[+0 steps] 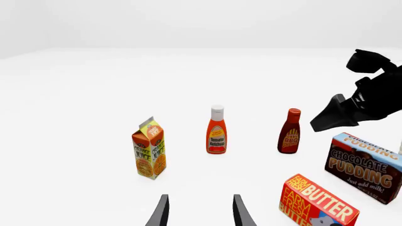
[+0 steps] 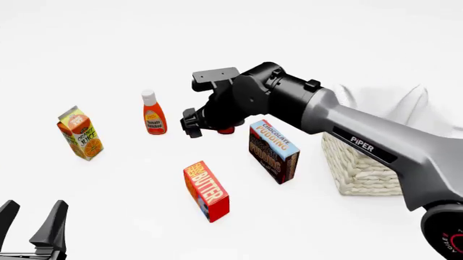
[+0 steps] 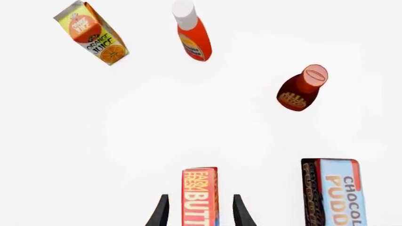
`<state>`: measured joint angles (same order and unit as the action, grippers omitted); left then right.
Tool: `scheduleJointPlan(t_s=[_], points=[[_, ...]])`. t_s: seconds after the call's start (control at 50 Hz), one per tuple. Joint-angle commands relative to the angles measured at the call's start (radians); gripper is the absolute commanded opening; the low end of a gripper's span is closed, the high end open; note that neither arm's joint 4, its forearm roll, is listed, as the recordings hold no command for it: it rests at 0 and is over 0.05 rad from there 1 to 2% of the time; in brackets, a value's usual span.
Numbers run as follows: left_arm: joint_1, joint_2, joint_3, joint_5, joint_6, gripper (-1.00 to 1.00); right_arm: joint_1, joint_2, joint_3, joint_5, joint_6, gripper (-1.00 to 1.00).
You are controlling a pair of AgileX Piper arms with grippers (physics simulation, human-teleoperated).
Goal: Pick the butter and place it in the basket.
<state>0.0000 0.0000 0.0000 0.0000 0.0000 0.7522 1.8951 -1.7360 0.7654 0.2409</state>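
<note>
Table: plain white, matte, merging into a white backdrop with no visible edge in front view.
Room: pale grey-white wall band at the far side, seen only in left wrist view.
Right arm: black and grey, entering from the right, reaching forward over the table centre, wrist bent downward, hanging above the items.
Right gripper: fingers parted, pointing down at the table, one tip on either side of the butter's top edge in right wrist view; contact not discernible; nothing clamped.
Left gripper: low at the near left corner, fingers spread, holding nothing, well apart from every item.
Butter: standing on a long edge on the table, near centre, just in front of the pudding, apart from it.
Basket: at the right, beside the pudding, partly hidden behind the right arm, white cloth rising above its rim.
Juice: upright, far left.
Ketchup: upright, behind the butter, between juice and right wrist.
BBQ bottle: clear in both wrist views, in front view almost wholly hidden behind the right wrist.
Left wrist view only: right gripper as a dark shape above the pudding.
Basket: absent from both wrist views.
</note>
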Motion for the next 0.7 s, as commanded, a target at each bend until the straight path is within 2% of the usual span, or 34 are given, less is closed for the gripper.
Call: scheduleJointPlan(t_s=[0.02,0.7], points=[[0.0,0.0,0.0,0.0,0.0,1.0,-0.003,0.025,-0.007,0.002,0.014,1.0],[0.0,0.0,0.0,0.0,0.0,1.0,0.003,0.038,0.06,-0.036,0.042,1.0]])
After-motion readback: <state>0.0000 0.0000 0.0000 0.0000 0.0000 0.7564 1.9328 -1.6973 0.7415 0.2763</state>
